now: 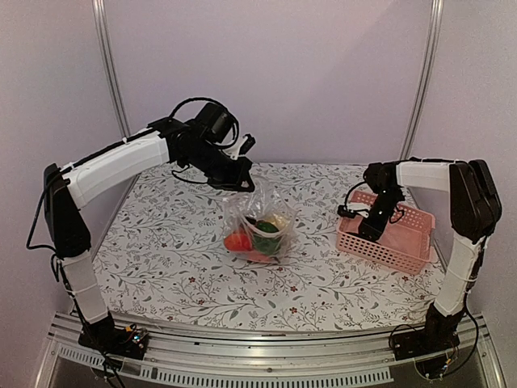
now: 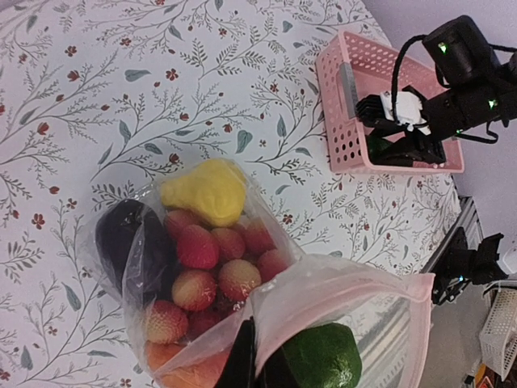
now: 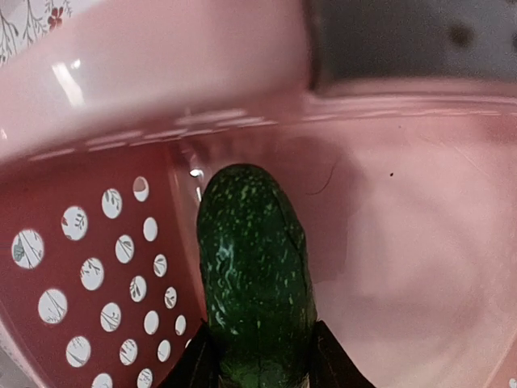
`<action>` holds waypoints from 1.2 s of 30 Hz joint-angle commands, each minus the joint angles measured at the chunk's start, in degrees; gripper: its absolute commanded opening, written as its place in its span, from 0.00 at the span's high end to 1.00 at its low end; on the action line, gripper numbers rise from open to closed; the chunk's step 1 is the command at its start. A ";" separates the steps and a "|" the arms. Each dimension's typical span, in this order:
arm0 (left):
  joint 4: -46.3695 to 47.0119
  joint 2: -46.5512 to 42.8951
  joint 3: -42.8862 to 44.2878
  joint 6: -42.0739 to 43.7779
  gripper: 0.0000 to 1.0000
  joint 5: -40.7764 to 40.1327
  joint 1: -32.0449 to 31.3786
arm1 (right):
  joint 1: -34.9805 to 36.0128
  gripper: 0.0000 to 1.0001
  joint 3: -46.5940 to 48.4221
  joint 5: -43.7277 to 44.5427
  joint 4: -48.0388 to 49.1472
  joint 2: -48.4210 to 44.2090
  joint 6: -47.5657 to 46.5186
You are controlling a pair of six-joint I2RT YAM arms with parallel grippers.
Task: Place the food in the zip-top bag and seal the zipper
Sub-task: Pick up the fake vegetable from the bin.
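The clear zip-top bag (image 1: pixel 260 225) stands mid-table, held up by its mouth edge. My left gripper (image 1: pixel 242 179) is shut on that edge, also seen in the left wrist view (image 2: pixel 252 364). In the bag lie a yellow lemon-like piece (image 2: pixel 206 191), a dark purple eggplant (image 2: pixel 128 239), several red round ones (image 2: pixel 212 260), an orange-red piece (image 2: pixel 184 373) and a green round piece (image 2: pixel 325 357). The pinkish zipper strip (image 2: pixel 355 277) curves along the open mouth. My right gripper (image 1: pixel 374 228) is down in the pink basket, shut on the long green cucumber (image 3: pixel 254 267).
The pink lattice basket (image 1: pixel 404 242) stands at the right of the flowered table; it also shows in the left wrist view (image 2: pixel 339 121). Its perforated wall (image 3: pixel 89 283) is close on the cucumber's left. Metal posts stand at the back corners.
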 commanded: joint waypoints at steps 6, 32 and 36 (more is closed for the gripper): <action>0.81 -1.95 -0.80 0.32 1.00 0.17 0.77 | -1.35 0.80 3.31 0.77 -1.15 -3.32 -0.26; 1.24 -0.61 0.31 0.63 1.00 0.60 0.82 | 2.71 1.00 13.98 -11.67 -6.26 -10.39 3.42; 1.24 -0.03 0.51 0.84 1.00 0.89 0.86 | 7.86 1.00 17.31 -16.21 -5.16 -10.97 4.78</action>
